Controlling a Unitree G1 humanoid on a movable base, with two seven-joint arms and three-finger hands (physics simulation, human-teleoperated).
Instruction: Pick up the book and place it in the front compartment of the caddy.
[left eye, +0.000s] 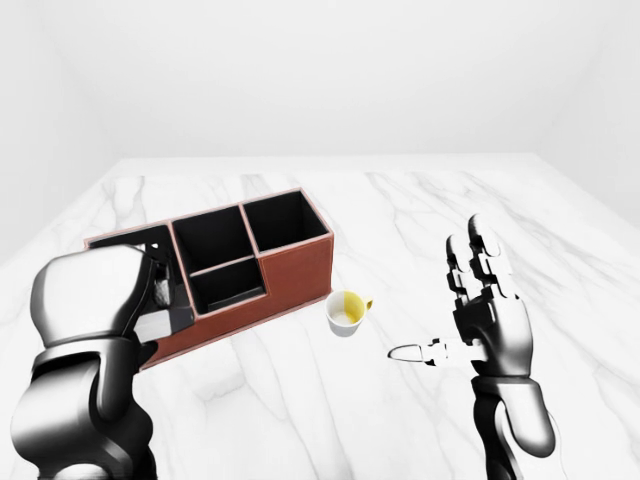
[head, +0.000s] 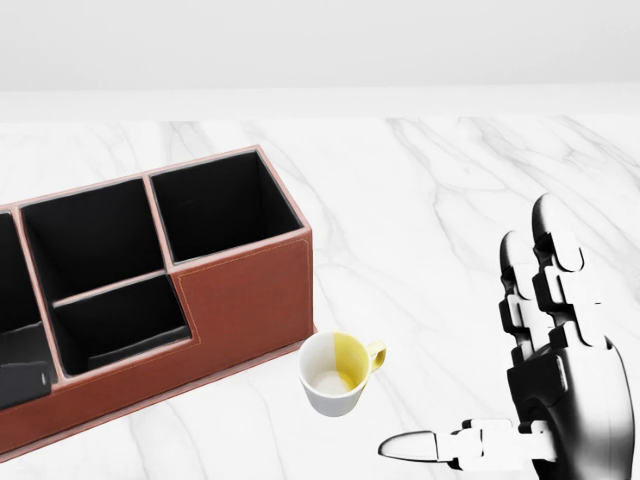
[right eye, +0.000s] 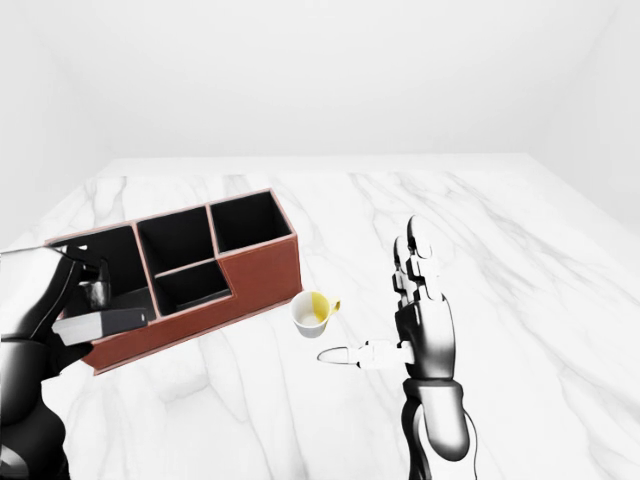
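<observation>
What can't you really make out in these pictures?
- Left hand: in the left-eye view the robot's own forearm covers it; in the right-eye view its fingers around the book are too small and dark to tell a grip.
- Book: its cover and title cannot be read; only a grey edge shows.
- Caddy: its left end is cut off by the head view's edge.

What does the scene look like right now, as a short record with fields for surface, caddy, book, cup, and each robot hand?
surface: white marble table
caddy: brown, black inside, several open compartments
book: grey, held flat over the caddy's left end
cup: white and yellow, upright, just right of the caddy, apart from it
left robot hand: at the book, fingers mostly hidden
right robot hand: open, fingers up, thumb out, holding nothing
</observation>
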